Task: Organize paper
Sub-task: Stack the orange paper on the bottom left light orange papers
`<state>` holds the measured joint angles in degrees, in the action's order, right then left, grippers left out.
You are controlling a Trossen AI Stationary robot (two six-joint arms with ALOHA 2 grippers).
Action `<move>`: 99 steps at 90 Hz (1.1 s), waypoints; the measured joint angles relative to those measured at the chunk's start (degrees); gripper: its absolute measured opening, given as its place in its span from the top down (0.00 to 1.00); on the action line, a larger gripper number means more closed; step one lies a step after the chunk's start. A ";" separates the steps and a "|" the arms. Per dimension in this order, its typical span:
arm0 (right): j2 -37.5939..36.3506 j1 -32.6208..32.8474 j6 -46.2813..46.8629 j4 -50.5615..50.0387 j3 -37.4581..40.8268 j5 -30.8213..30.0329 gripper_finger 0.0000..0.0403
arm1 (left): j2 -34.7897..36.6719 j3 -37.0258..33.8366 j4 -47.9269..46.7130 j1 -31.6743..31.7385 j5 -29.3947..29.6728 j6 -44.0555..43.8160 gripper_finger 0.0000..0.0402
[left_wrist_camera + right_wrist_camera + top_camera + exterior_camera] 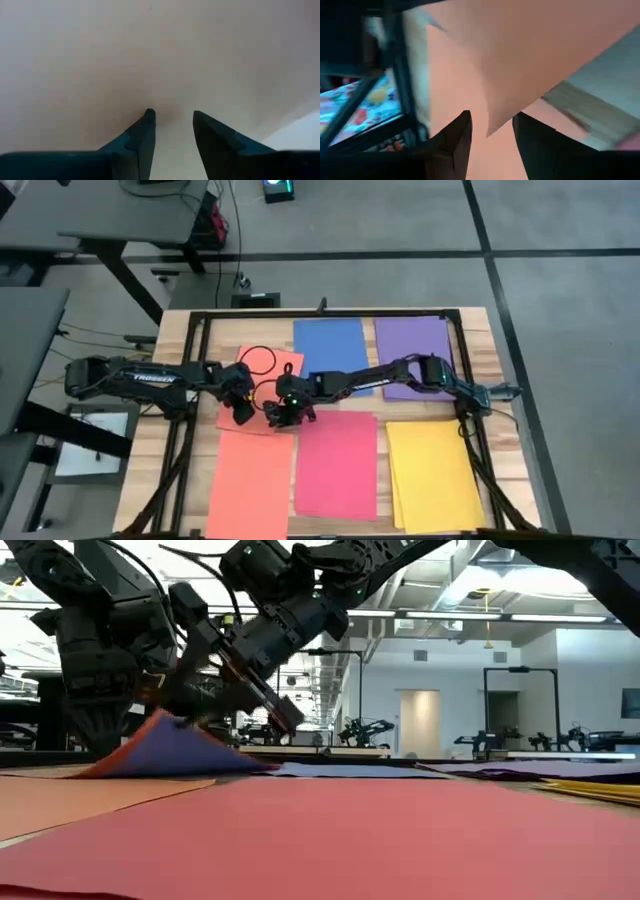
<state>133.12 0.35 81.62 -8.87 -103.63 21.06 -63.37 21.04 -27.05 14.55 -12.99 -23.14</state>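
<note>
The paper (pixel 258 376), a salmon sheet far-left on the worktop (pixel 490 350), is buckling limp and light; both the left pincer (pixel 240 405) and right pincer (pixel 282 415), fingers apart, are meeting its near edge, likely the best hold.

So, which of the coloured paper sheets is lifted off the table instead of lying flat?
The salmon-orange paper sheet in the far row, left of the blue paper sheet. One corner is raised where both grippers meet; the other sheets all lie flat.

Place: a robotics lab
Evidence: other robot arms (pixel 365 730) stood on benches (pixel 560 754) behind; strip ceiling lights (pixel 520 617); grey tiled floor (pixel 560 270)
</note>
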 joint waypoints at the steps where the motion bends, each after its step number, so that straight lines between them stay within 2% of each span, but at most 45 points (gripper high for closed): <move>1: 0.00 0.06 0.14 0.55 -0.01 0.12 0.66 | 0.00 0.00 0.00 0.00 0.00 0.00 0.71; 8: -0.02 0.38 0.48 1.83 -0.04 -0.01 0.66 | 0.00 0.00 0.02 0.00 0.00 0.00 0.71; 27: 0.44 0.42 -1.13 -6.40 0.00 -4.00 0.66 | 0.00 0.00 0.02 0.00 -0.02 0.00 0.71; 36: 0.44 0.31 -0.70 -5.99 0.00 -5.12 0.66 | 0.00 0.00 0.04 0.00 -0.02 0.00 0.71; 52: 0.35 -0.06 1.51 1.63 -0.02 -0.63 0.66 | 0.00 0.00 0.02 0.00 -0.28 0.00 0.71; 70: 0.35 0.11 3.02 1.97 -0.02 1.56 0.66 | 0.00 0.00 0.04 0.00 -0.44 0.00 0.71; 83: 0.35 0.76 3.04 4.55 -0.02 7.86 0.66 | -0.02 -0.04 0.17 0.00 -1.56 0.15 0.71; 88: 0.34 0.97 3.01 4.47 -0.02 6.37 0.66 | -0.04 -0.07 0.35 -0.02 -1.81 0.42 0.71; 99: 0.33 1.26 2.59 -0.31 -0.02 -1.47 0.66 | -0.04 -0.07 0.36 -0.02 -1.79 0.57 0.71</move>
<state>133.45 1.62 84.21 -9.18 -103.66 19.59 -63.42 20.97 -26.69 14.52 -14.79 -22.57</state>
